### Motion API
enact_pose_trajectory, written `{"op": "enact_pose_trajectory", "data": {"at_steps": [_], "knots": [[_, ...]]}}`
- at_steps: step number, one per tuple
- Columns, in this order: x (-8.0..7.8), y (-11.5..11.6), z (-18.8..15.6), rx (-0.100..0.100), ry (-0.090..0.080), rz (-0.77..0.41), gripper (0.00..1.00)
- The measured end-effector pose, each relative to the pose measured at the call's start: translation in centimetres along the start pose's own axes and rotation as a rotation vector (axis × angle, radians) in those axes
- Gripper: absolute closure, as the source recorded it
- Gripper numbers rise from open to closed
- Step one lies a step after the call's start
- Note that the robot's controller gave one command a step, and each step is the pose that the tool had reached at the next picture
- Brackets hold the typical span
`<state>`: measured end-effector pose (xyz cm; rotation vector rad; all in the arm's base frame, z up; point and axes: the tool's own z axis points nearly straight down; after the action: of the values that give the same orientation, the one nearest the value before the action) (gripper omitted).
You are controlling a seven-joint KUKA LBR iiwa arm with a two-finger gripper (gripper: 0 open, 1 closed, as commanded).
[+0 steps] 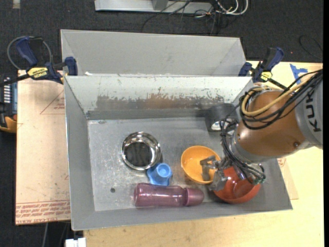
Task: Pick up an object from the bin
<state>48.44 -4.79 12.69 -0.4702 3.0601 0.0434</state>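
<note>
Camera view, looking down from above: which thing is the arm at?

— Two of them meet there. A red bowl (pixel 240 190) sits in the near right corner of the bin (pixel 154 94), and an orange bowl (pixel 193 163) stands upright just to its left, the two rims touching or nearly so. The gripper (pixel 216 173) is low over that meeting point, at the orange bowl's right rim and the red bowl's left edge.

Has it got hold of either?

— I see nothing held. As for the jaws, I cannot tell whether they are apart or together; the wrist and its cables cover too much.

And round about?

— Left of the orange bowl, a small blue cup (pixel 162 173) stands just beside it. A mauve bottle (pixel 160 195) lies on its side along the near wall, its cap end pointing toward the red bowl, and the blue cup is right against its upper side. Behind the cup, a steel bowl (pixel 140 151) sits upright, mouth up, near the middle of the floor. Well apart, against the back wall on the right, there is a dark grey thing (pixel 218 115) I can't make out.

The arm itself?

— The arm (pixel 272 130) comes in from the right over the bin's rim, with a copper-orange cover and black and yellow cables looped on top.
</note>
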Motion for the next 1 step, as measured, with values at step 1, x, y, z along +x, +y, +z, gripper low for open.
{"op": "enact_pose_trajectory", "data": {"at_steps": [1], "knots": [[-0.15,0.04,-0.95,0.001,-0.003,0.0,1.0]]}}
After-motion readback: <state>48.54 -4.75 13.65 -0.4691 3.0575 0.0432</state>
